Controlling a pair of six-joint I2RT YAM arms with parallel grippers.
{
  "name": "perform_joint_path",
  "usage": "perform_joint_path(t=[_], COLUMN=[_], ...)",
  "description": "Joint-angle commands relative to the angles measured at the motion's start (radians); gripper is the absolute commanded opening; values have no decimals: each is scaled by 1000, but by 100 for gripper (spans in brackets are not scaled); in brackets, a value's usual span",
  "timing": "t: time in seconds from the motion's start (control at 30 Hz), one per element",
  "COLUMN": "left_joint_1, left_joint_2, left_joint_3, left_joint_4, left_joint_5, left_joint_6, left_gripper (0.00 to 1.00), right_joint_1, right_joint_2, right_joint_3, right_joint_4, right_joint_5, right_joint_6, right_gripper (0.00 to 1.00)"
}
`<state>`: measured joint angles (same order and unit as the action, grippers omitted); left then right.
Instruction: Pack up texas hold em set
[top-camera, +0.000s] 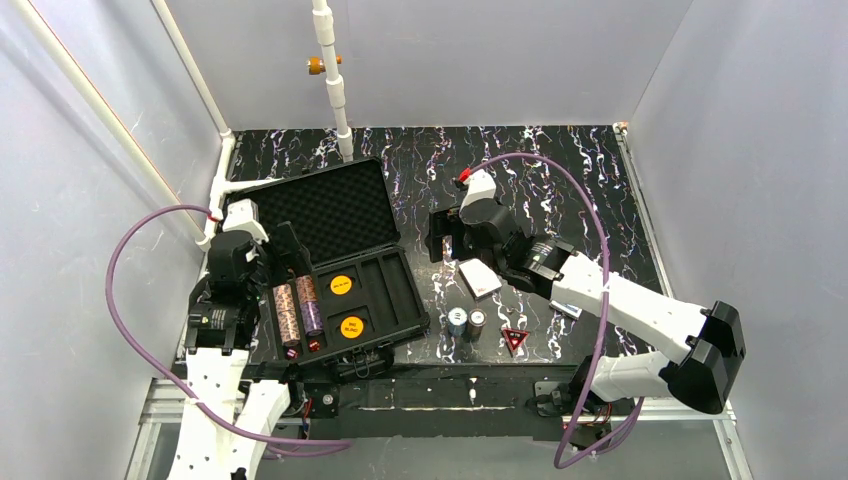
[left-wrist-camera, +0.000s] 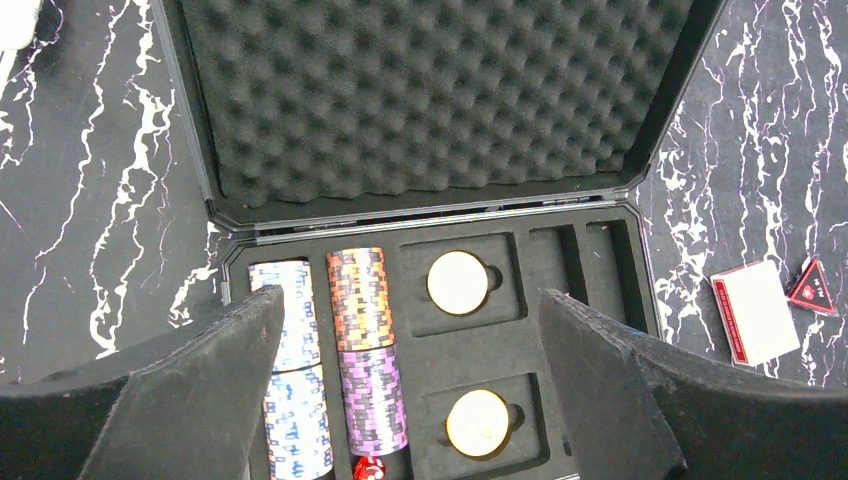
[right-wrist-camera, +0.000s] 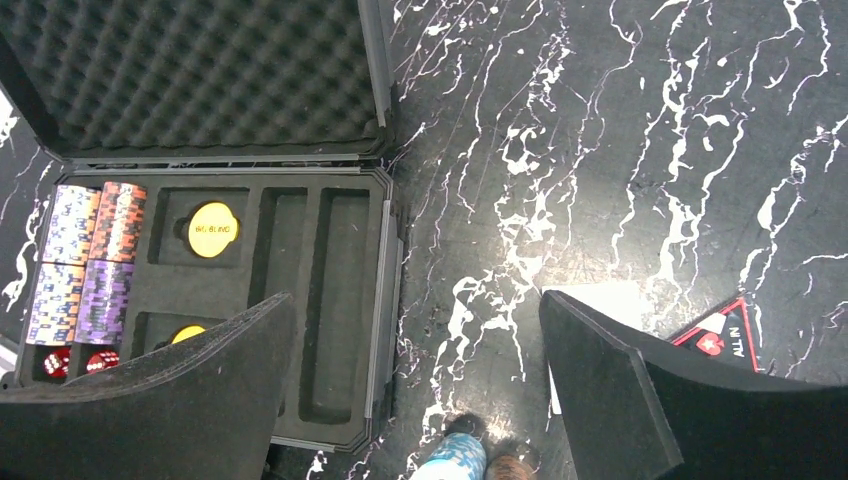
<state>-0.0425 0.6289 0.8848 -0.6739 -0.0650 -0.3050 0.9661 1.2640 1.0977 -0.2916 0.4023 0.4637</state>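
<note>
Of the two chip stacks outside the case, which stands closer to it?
The light blue stack; it stands between the case and the reddish-brown stack.

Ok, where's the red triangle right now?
Top view: the red triangle lies on the table, right of the open case, beside two loose chip stacks.

The case (top-camera: 310, 205) is black, its discs (top-camera: 341, 285) orange, the triangle (top-camera: 515, 339) red

Case (top-camera: 330, 205) lies open on the left, chip stacks (top-camera: 298, 308) and orange discs (top-camera: 341, 285) in its tray; card deck (top-camera: 480, 278), loose chips (top-camera: 458, 321) and red triangle (top-camera: 515, 340) sit just right of it.
</note>
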Motion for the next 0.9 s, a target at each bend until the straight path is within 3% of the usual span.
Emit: perform_joint_path(t=[0.0, 0.2, 0.4, 0.53, 0.87], left_joint_1=[5, 5, -9, -44, -175], left_joint_2=[7, -15, -8, -1, 45], left_joint_3=[0, -12, -39, -58, -60], left_joint_4=[2, 23, 108, 147, 145], left_joint_5=[39, 130, 460, 574, 585], left_joint_6=[20, 29, 44, 44, 52], left_gripper=[98, 98, 98, 96, 92], right_joint_1=[0, 0, 0, 0, 0], right_joint_2=[-18, 47, 40, 3, -106], right_joint_3=[29, 110, 73, 33, -59], right_joint_4=[15, -131, -146, -157, -206], right_joint_5=[53, 64, -38, -94, -138], right_joint_6=[-23, -25, -48, -63, -56], right_gripper=[98, 99, 98, 98, 100])
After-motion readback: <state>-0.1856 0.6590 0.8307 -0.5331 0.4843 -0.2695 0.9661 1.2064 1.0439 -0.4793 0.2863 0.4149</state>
